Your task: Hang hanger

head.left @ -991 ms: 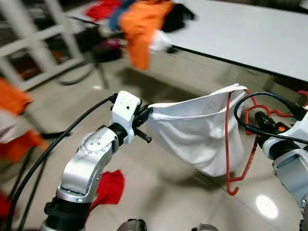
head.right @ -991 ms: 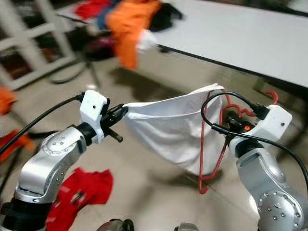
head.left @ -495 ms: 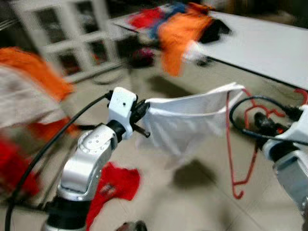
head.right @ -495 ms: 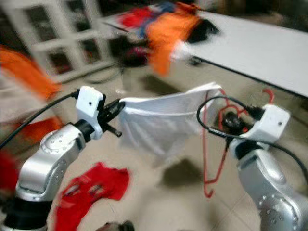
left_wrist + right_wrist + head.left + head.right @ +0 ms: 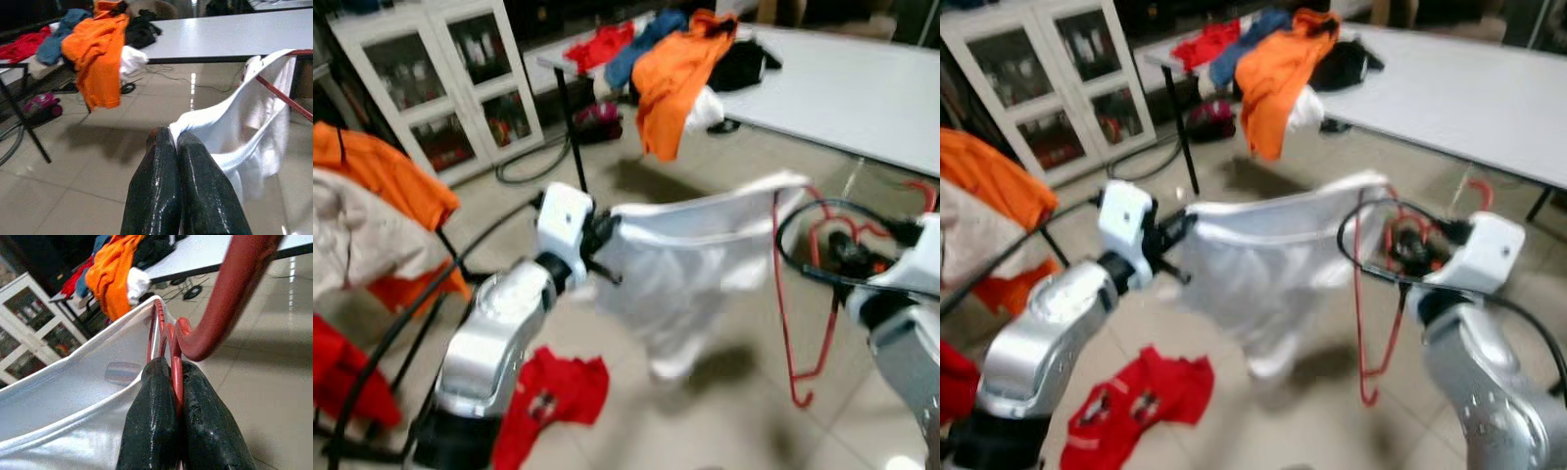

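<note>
The left gripper pinches one corner of a white garment, stretched in mid-air above the tiled floor toward the red hanger, whose wire the right gripper grips at its neck

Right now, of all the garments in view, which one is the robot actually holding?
The white garment, stretched between both arms: left gripper pinches one edge, right gripper clamps the red hanger it is threaded on. The others lie on table, rack or floor.
</note>
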Controlling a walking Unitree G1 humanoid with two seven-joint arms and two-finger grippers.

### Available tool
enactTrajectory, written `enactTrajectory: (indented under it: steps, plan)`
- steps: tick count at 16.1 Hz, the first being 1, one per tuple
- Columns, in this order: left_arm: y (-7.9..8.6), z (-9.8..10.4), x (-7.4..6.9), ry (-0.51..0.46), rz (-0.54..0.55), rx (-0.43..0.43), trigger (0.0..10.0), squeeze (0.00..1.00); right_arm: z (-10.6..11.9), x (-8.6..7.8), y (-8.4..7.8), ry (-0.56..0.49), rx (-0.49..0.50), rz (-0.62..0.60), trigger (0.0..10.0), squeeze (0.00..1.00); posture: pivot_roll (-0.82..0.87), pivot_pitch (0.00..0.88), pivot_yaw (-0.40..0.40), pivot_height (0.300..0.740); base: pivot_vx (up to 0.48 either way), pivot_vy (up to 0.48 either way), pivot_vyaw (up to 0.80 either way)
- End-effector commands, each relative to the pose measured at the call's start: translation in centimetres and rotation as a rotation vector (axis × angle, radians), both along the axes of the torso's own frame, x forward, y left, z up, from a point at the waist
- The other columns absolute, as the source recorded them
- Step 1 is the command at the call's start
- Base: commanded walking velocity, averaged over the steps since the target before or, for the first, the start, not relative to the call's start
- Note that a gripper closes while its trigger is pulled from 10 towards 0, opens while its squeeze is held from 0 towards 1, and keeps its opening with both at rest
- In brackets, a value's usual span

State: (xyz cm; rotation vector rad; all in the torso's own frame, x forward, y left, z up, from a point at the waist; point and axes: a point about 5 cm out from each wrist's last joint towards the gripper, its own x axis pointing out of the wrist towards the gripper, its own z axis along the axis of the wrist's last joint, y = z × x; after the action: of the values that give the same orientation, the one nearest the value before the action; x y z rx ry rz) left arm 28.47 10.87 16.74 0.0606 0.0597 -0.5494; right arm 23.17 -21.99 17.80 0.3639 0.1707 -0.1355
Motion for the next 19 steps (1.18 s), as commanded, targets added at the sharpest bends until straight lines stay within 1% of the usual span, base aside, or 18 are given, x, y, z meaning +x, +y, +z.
enactTrajectory:
  steps: [1, 4, 7, 8, 10, 12, 14, 16, 19]
  plan:
    - [1.5, 0.5, 0.2, -0.022, 0.059, 0.020, 10.0, 0.00, 0.5, 0.5, 0.6, -0.038, 0.005, 0.027, 10.0, 0.00, -0.24, 0.007, 0.072, 0.740, 0.405, 0.000, 0.00]
    - [1.7, 0.1, 0.0, -0.006, 0.072, 0.016, 10.0, 0.00, 0.4, 0.6, 0.8, -0.034, 0.002, 0.046, 10.0, 0.00, -0.24, 0.005, 0.062, 0.740, 0.397, 0.000, 0.00]
    - [1.8, 0.0, 0.1, -0.005, 0.075, 0.016, 10.0, 0.00, 0.4, 0.9, 1.2, -0.033, 0.006, 0.061, 10.0, 0.00, -0.24, 0.001, 0.051, 0.740, 0.378, 0.000, 0.00]
    - [2.0, -0.2, 0.2, 0.008, 0.080, -0.009, 10.0, 0.00, 0.4, 1.4, 1.7, -0.022, -0.048, 0.102, 10.0, 0.00, -0.23, 0.000, 0.027, 0.740, 0.000, 0.000, 0.00]
    - [2.3, -0.6, 0.2, 0.020, 0.113, 0.008, 10.0, 0.00, 0.4, 1.7, 1.9, -0.021, -0.078, 0.132, 10.0, 0.00, -0.22, 0.000, -0.002, 0.740, 0.000, 0.000, 0.00]
    - [2.9, -1.0, 0.1, 0.033, 0.189, 0.012, 10.0, 0.00, 0.3, 2.2, 2.2, -0.025, -0.135, 0.175, 10.0, 0.00, -0.19, 0.000, -0.037, 0.740, 0.000, 0.000, 0.00]
    - [3.7, -1.2, -0.3, 0.044, 0.265, 0.014, 10.0, 0.00, 0.3, 3.1, 3.1, -0.052, -0.123, 0.213, 10.0, 0.00, -0.17, 0.000, -0.066, 0.740, 0.000, 0.000, 0.00]
    - [3.9, -1.2, -0.8, 0.046, 0.280, 0.018, 10.0, 0.00, 0.3, 3.8, 3.7, -0.059, -0.096, 0.233, 10.0, 0.00, -0.15, 0.000, -0.089, 0.740, 0.000, 0.000, 0.00]
    - [4.1, -1.3, -1.2, 0.060, 0.296, 0.015, 10.0, 0.00, -0.2, 4.8, 4.5, -0.058, -0.067, 0.267, 10.0, 0.00, -0.13, 0.008, -0.089, 0.740, 0.000, 0.000, 0.00]
